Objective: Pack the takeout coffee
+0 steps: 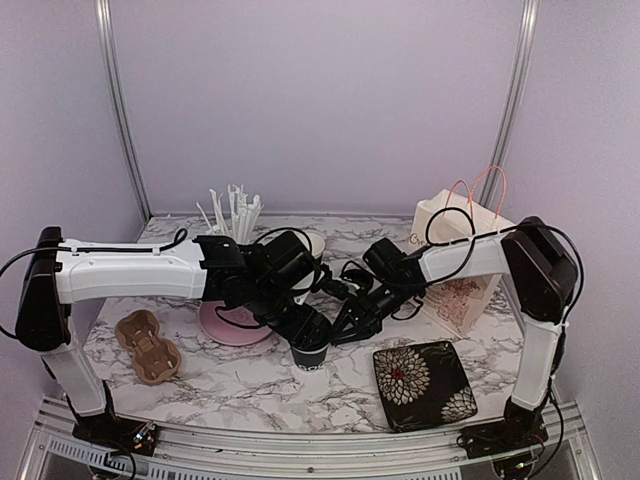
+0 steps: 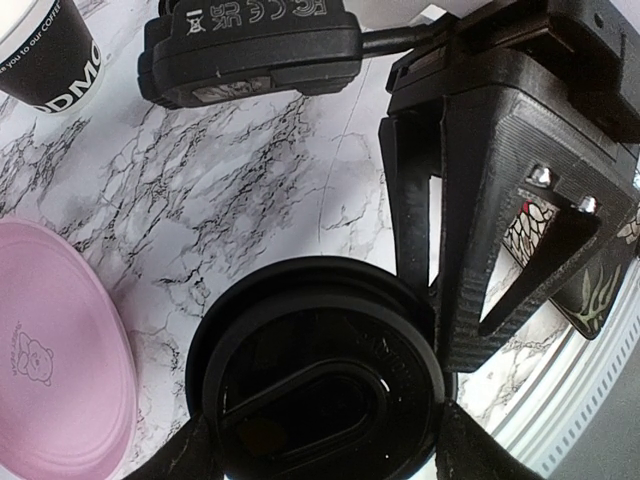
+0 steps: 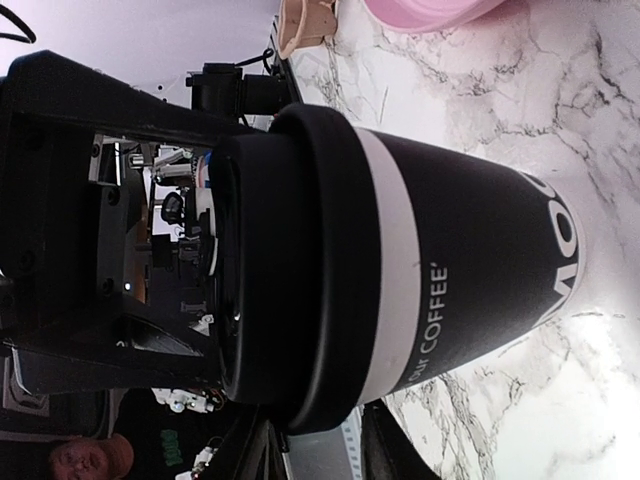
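Observation:
One takeout coffee cup [image 1: 310, 356] stands on the marble at centre, black with a white band [image 3: 470, 270] and a black lid [image 2: 320, 390] on top. My left gripper [image 2: 320, 452] comes down from above, a finger touching each side of the lid's rim. My right gripper [image 3: 325, 452] is at the cup's right side, turned sideways. Its fingers stand apart, one level with the lid's top and one below the band. A second, similar cup [image 1: 314, 243] stands behind my left arm, its pale rim showing [image 2: 45, 50].
A pink plate [image 1: 232, 325] lies just left of the cup. The brown cup carrier [image 1: 148, 347] sits at the front left and a flower-patterned tray [image 1: 425, 385] at the front right. A paper bag [image 1: 460, 250] stands behind my right arm. A cup of white sticks [image 1: 235, 215] is at the back.

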Tool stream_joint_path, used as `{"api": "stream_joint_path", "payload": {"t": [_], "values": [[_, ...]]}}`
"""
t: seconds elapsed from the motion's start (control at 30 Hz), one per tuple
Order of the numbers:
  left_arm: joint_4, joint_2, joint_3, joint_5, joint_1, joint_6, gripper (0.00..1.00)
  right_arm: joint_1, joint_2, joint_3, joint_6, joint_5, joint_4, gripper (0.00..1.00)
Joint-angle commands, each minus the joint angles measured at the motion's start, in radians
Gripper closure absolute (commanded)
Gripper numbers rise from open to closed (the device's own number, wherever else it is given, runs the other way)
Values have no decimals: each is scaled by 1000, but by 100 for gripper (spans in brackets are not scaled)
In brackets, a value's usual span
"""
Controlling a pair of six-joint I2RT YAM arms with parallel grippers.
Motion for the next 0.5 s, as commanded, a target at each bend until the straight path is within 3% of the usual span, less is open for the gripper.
{"api": "stream_joint_path", "payload": {"t": [0.0,0.13,0.27,0.37,0.47], "values": [[-52,133,-62,133,-30,-73,32,62,39,10,72,-19,119,73],[-50,146,-55,134,-45,-79,32,61,49,-46,178,14,230,80],[-37,164,-60,144,-54,-91,32,61,120,-4,94,191,105,98],[-26,169,-74,149,-56,-98,32,63,166,18,68,280,60,99],[1,169,-98,169,-56,-95,32,61,187,31,66,262,63,94]]}}
